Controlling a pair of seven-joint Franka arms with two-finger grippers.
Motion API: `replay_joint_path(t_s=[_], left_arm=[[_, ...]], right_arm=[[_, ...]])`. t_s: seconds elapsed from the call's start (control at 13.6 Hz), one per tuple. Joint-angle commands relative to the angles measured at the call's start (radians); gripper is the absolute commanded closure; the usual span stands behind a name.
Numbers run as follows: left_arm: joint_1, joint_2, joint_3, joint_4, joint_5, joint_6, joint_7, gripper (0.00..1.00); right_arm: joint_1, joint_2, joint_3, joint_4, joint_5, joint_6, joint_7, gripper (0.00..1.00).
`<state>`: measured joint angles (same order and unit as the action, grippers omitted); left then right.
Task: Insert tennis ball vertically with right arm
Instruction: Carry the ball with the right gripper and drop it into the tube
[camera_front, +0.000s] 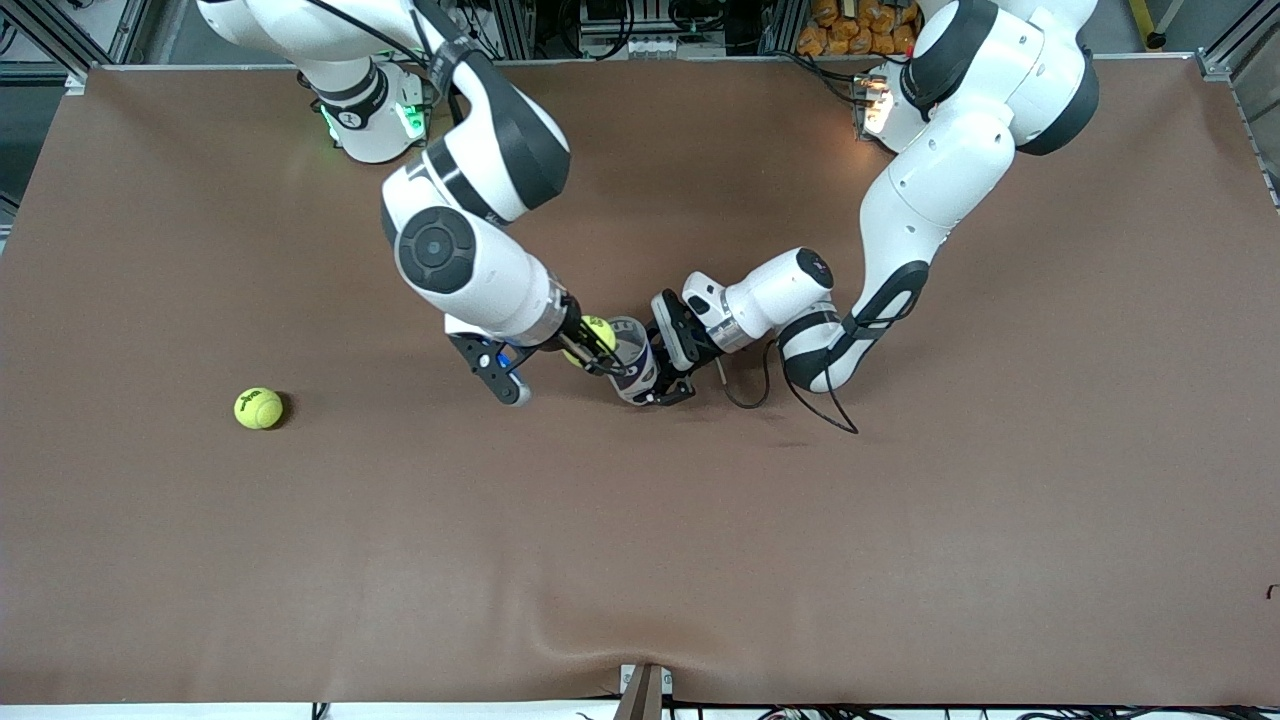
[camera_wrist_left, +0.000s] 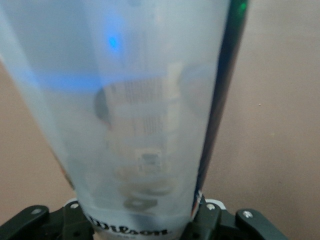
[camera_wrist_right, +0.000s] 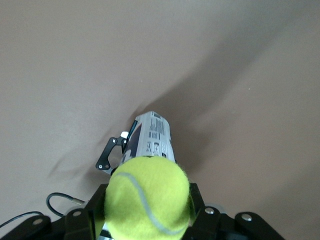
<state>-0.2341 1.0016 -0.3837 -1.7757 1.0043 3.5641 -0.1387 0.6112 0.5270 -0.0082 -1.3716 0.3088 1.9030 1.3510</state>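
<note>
On the table (camera_front: 900, 560), the left gripper (camera_front: 655, 385) clamps the tilted can (camera_front: 632, 368), hiding its base. Over the can's mouth, the right gripper (camera_front: 598, 350) pinches 1 tennis ball (camera_front: 592, 336). A second ball (camera_front: 258, 408) lies toward the right arm's end.

White arms, black joints, cables

The brand name "Wilson" runs in dark letters along the base of the clear plastic ball can (camera_wrist_left: 145, 150), just above the spot where the left gripper (camera_wrist_left: 145, 222) clamps it; the printed label panel higher up the can carries blocks of small type too fine to read, and dark lettering on the loose tennis ball (camera_front: 259, 408) is illegible
</note>
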Motion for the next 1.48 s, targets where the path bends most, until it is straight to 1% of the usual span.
replay_joint_path(t_s=[0.0, 0.22, 0.3, 0.37, 0.52, 0.81, 0.96, 1.11, 1.18, 1.4], left_arm=[[0.013, 0.034, 0.003, 0.033, 0.028, -0.011, 0.001, 0.35], [0.013, 0.034, 0.003, 0.033, 0.028, -0.011, 0.001, 0.35], [0.013, 0.034, 0.003, 0.033, 0.028, -0.011, 0.001, 0.35], [0.013, 0.034, 0.003, 0.033, 0.028, -0.011, 0.001, 0.35], [0.013, 0.034, 0.003, 0.033, 0.028, -0.011, 0.001, 0.35], [0.013, 0.034, 0.003, 0.033, 0.028, -0.011, 0.001, 0.35], [0.013, 0.034, 0.003, 0.033, 0.028, -0.011, 0.001, 0.35], [0.013, 0.034, 0.003, 0.033, 0.028, -0.011, 0.001, 0.35], [0.013, 0.034, 0.003, 0.033, 0.028, -0.011, 0.001, 0.35], [0.012, 0.035, 0.003, 0.033, 0.027, -0.011, 0.001, 0.34]], right_arm=[[0.028, 0.019, -0.01, 0.029, 0.012, -0.005, 0.04, 0.82], [0.042, 0.042, -0.01, 0.029, 0.012, 0.04, 0.051, 0.79], [0.047, 0.047, -0.01, 0.029, 0.01, 0.047, 0.059, 0.76], [0.05, 0.053, -0.012, 0.029, 0.009, 0.047, 0.06, 0.68], [0.045, 0.06, -0.012, 0.029, 0.01, 0.048, 0.06, 0.0], [0.047, 0.051, -0.013, 0.039, 0.0, 0.035, 0.054, 0.0], [0.029, 0.036, -0.018, 0.06, 0.001, -0.02, 0.05, 0.0], [-0.029, 0.038, -0.016, 0.135, 0.001, -0.109, 0.04, 0.0], [-0.069, 0.036, -0.016, 0.15, 0.003, -0.125, 0.007, 0.0], [-0.18, 0.036, -0.016, 0.155, 0.001, -0.131, -0.204, 0.0]])
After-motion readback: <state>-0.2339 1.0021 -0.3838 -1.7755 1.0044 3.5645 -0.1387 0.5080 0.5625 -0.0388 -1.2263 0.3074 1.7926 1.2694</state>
